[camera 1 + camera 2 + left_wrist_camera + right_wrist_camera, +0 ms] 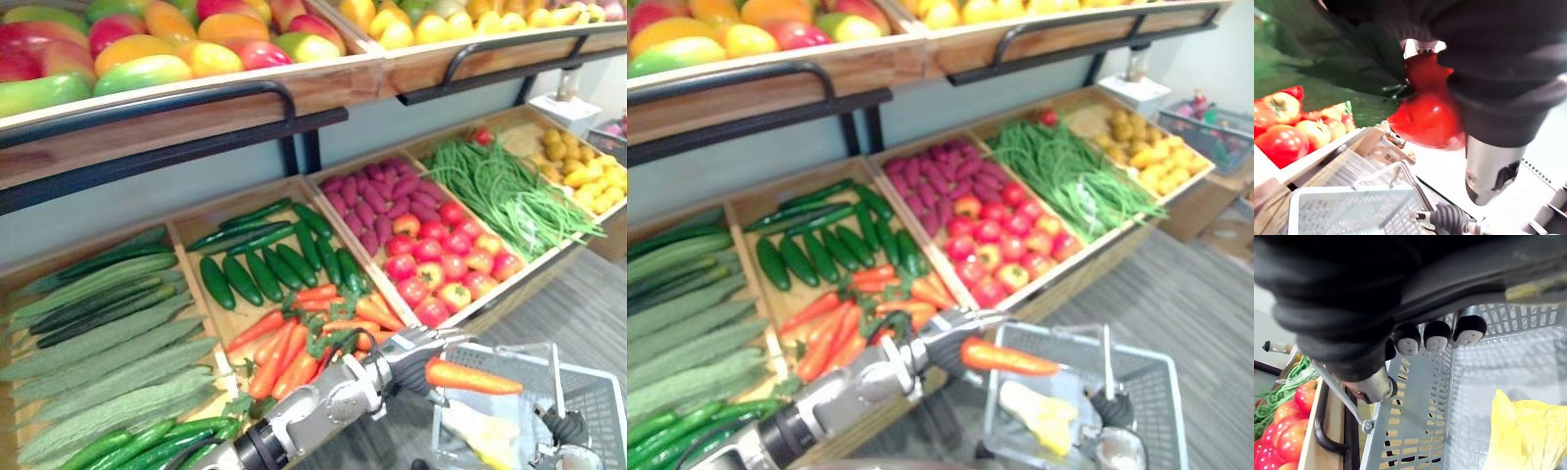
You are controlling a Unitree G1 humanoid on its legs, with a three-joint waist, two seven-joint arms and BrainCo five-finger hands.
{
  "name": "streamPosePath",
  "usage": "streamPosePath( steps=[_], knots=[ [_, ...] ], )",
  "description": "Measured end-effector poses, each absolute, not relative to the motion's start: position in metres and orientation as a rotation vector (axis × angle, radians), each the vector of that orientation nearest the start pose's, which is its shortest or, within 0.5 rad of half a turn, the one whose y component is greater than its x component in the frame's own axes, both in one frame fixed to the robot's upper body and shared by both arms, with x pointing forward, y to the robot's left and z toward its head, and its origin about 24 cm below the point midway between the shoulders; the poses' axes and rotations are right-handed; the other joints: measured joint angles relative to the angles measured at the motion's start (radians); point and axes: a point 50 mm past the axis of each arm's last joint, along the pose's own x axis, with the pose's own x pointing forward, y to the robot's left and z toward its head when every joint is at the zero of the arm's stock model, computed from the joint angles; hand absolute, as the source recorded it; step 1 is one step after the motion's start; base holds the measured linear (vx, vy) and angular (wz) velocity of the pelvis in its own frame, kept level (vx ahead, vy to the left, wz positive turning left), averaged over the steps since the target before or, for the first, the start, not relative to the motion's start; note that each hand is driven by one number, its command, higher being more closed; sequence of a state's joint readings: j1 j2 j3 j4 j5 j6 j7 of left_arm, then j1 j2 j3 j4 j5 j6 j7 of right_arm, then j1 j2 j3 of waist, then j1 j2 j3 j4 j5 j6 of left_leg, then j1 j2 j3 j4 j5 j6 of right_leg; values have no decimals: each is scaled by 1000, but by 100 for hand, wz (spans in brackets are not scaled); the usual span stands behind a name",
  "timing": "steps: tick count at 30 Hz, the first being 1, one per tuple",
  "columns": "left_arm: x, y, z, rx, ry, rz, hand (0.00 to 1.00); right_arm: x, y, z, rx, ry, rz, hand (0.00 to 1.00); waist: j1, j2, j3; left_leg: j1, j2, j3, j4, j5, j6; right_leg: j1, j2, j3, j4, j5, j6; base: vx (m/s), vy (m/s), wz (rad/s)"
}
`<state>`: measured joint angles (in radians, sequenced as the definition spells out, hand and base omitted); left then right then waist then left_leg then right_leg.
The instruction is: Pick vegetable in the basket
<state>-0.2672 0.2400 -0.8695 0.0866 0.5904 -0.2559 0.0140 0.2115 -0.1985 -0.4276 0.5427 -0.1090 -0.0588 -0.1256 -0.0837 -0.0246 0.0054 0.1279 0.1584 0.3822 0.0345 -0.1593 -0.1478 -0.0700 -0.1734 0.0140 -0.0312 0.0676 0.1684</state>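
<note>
My left hand (409,354) reaches in from the lower left and is shut on an orange carrot (475,379), holding it level over the near rim of the grey plastic basket (594,392). In the left wrist view the carrot (1430,117) sits tight under the dark cover, with its green leaves behind it. A yellow vegetable (1043,416) lies on the basket's floor. My right hand (1112,411) grips the basket's handle at the lower right; its fingertips (1437,335) curl over by the basket's slotted wall (1420,396).
A wooden display stand holds loose carrots (294,343), cucumbers (260,264), bitter gourds (98,343), tomatoes (441,259), purple sweet potatoes (377,196), green beans (500,191) and potatoes (578,162). A fruit shelf (196,98) with a black rail overhangs the back.
</note>
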Motion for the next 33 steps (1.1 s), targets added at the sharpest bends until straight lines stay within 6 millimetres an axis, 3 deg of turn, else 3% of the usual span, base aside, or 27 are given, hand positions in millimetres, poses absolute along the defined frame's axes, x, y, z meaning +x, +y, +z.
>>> streamPosePath(
  steps=[4, 5, 10, 15, 26, 27, 33],
  knots=[
    [195, -32, 42, 802, -567, -1043, 100, 125, -309, -72, -277, 621, -587, 100, -5, 11, 13, 1, 0, 22, 0, -1, -2, -16, 4, 23, 0, 5, 2, 2, -5, -16],
    [193, -36, 39, 800, -557, -1057, 100, 128, -307, -71, -278, 613, -577, 100, -21, 15, 16, 8, 1, 28, -2, -1, -2, -17, 7, 28, 0, 5, 2, 32, -1, -10],
    [194, -50, 30, 827, -536, -1102, 100, 132, -298, -71, -262, 593, -561, 100, -45, 17, 26, 20, 0, 72, -12, -4, -6, -34, 17, 69, 1, 10, 5, 10, -1, -25],
    [192, -65, 26, 849, -541, -1141, 100, 125, -293, -73, -251, 595, -557, 100, -56, 20, 41, 34, -1, 89, -13, -9, -6, -33, 17, 83, 1, 10, 6, 13, 4, -9],
    [184, -77, 8, 891, -486, -1186, 100, 122, -286, -72, -231, 578, -574, 100, -81, 16, 44, 40, -3, 97, -13, -13, -7, -33, 17, 93, 1, 11, 9, 2, -1, -1],
    [184, -78, 8, 893, -486, -1188, 0, 122, -286, -73, -233, 579, -579, 100, -82, 16, 44, 40, -4, 98, -13, -13, -7, -33, 16, 94, 1, 12, 9, 0, 0, 0],
    [179, -79, -4, 923, -445, -1220, 0, 121, -285, -73, -235, 580, -580, 100, -82, 15, 45, 40, -5, 96, -13, -13, -7, -33, 14, 93, 1, 12, 10, 0, 0, 0]
  ],
)
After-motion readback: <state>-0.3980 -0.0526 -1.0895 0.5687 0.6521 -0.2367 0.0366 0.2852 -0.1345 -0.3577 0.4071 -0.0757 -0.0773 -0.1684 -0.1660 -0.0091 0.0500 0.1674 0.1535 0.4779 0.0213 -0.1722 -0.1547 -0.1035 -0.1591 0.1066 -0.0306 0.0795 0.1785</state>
